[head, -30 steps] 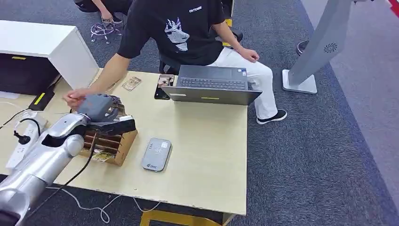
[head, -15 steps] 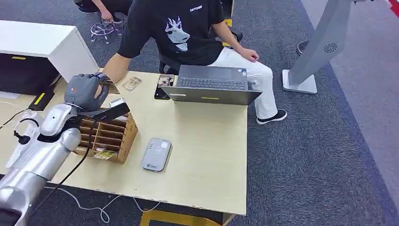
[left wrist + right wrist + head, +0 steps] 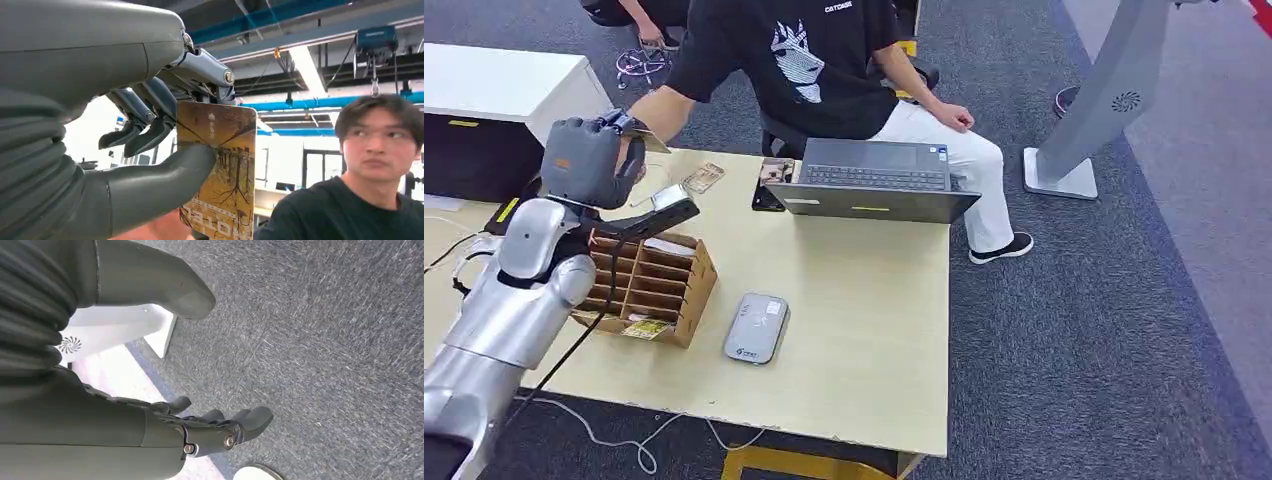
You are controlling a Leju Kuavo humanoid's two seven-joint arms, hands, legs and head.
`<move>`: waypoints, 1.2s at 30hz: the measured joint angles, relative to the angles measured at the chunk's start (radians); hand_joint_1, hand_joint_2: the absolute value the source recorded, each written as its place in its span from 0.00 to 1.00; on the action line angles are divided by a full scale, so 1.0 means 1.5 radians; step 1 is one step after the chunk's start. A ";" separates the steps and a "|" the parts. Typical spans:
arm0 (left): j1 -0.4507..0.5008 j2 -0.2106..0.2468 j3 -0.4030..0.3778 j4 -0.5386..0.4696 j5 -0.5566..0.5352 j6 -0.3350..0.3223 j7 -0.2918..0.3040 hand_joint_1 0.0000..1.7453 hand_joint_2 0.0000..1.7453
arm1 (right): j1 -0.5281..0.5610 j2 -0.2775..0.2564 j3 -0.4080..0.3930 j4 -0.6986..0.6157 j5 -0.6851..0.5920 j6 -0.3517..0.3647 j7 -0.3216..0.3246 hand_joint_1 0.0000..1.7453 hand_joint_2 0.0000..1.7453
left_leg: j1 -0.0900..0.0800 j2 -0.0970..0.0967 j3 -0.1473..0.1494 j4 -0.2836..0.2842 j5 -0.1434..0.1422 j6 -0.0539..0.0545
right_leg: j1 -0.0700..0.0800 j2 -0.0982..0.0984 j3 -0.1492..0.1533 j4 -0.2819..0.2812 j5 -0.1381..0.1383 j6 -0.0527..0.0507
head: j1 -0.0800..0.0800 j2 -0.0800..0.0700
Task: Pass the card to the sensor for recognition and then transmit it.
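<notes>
Since one second ago the left hand (image 3: 584,160) has risen from the wooden card rack (image 3: 652,288) and now sits above the far-left corner of the bench (image 3: 864,330), carrying the card (image 3: 646,133). A person (image 3: 804,60) sits at the far side, one arm reaching toward that hand.

Head view: the card appears as a thin edge projecting right from the fingers (image 3: 614,124); its face cannot be read. The grey sensor (image 3: 757,327) lies flat on the bench, near and right of the rack, well apart from the card. A laptop (image 3: 876,180) stands open at the far edge.

Left wrist view: the card's face is plain, a yellow-brown tree picture with pale lettering. Thumb presses one face, fingers back the other, so the left hand grasps the card. Its long axis runs crosswise to the thumb.

Right wrist view: the right hand (image 3: 150,430) hangs over grey carpet, fingers (image 3: 250,419) extended, apart from the thumb, grasping nothing.
</notes>
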 joint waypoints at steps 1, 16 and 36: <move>0.000 -0.002 0.000 -0.001 0.000 0.001 0.000 1.00 1.00 | 0.000 0.001 -0.001 0.000 0.000 0.000 0.000 0.00 1.00 | 0.000 0.000 0.000 0.000 0.000 0.000 | 0.000 0.000 0.000 0.000 0.000 0.000 | 0.000 0.000; -0.047 -0.022 0.018 0.085 -0.091 0.051 0.039 1.00 1.00 | -0.028 0.015 0.011 0.014 -0.036 0.000 -0.007 0.00 1.00 | 0.000 0.001 0.000 0.000 0.000 0.000 | 0.000 0.001 0.000 0.000 0.000 0.000 | 0.000 0.000; -0.071 -0.078 0.097 0.305 -0.169 0.159 0.028 0.00 1.00 | -0.087 0.032 0.081 0.064 -0.096 0.000 -0.040 0.00 1.00 | 0.000 0.001 0.000 0.000 0.000 0.000 | 0.000 0.002 -0.001 0.000 0.000 0.000 | 0.000 0.000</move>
